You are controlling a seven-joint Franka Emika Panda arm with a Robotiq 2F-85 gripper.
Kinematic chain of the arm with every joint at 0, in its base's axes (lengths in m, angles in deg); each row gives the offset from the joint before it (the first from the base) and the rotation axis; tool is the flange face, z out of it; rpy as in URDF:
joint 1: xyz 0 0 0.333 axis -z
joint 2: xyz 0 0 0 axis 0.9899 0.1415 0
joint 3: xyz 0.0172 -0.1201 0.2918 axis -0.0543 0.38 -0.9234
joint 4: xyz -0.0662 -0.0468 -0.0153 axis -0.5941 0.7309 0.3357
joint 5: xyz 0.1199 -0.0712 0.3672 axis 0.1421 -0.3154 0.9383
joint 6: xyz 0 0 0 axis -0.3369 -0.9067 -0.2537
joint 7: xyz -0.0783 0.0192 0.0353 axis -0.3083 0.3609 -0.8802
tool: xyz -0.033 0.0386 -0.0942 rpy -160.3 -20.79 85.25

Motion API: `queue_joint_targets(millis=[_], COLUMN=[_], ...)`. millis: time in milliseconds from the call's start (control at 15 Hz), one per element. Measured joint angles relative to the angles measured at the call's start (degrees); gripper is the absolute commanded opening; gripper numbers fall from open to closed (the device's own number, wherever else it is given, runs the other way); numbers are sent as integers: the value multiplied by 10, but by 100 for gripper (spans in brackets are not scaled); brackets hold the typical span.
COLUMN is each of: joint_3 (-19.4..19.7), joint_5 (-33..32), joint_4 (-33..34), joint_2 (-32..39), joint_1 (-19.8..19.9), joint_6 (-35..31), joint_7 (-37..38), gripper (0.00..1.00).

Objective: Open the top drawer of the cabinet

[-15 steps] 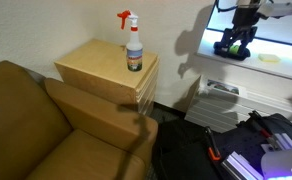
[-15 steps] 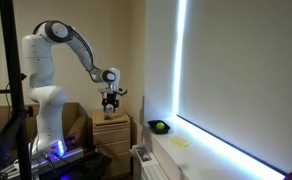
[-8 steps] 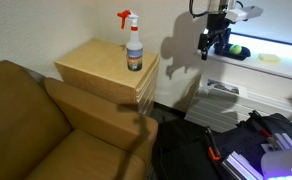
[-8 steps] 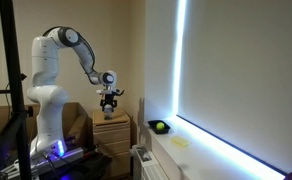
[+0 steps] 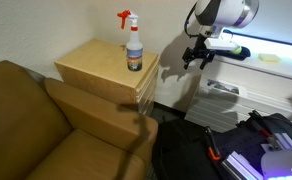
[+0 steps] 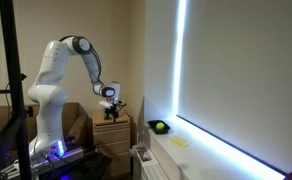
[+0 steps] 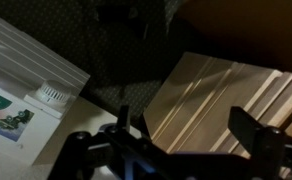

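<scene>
The cabinet [image 5: 104,68] is a small box of light tan wood beside the sofa, with a spray bottle [image 5: 134,44] on its flat top. Its drawer fronts face the robot, and the top drawer [image 5: 147,76] is shut. My gripper [image 5: 194,56] hangs open and empty in the air in front of the drawer side, apart from the cabinet. In an exterior view the gripper [image 6: 111,104] is in front of the cabinet [image 6: 112,131]. In the wrist view the open gripper [image 7: 186,135] frames the tan drawer fronts [image 7: 221,95]; I cannot tell which stripe is the top drawer.
A brown sofa [image 5: 36,120] stands against the cabinet. A white heater [image 5: 221,88] sits under the window sill. Dark bags and gear [image 5: 236,145] lie on the floor. A white box with a round knob [image 7: 52,93] shows in the wrist view.
The gripper has come down from by the bright window and moved toward the cabinet's drawer side. It stays open. The cabinet and bottle have not moved.
</scene>
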Motion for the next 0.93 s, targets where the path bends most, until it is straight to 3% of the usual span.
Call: queue_joint_targets(millis=[200,400,600,800,933], joint_3=[-73,-166,-179,-127,-155], joint_5=[140,210,214,143,163], joint_4=[19,63,81,80,104], joint_2=[91,157,172,176,198], joint_1=[58,131,141,102,123], joint_6=[-94,-108,-108,-103,-107], joint_7=[-41,-71,-72,-11,-8], gripper=[100,100,100,100,100])
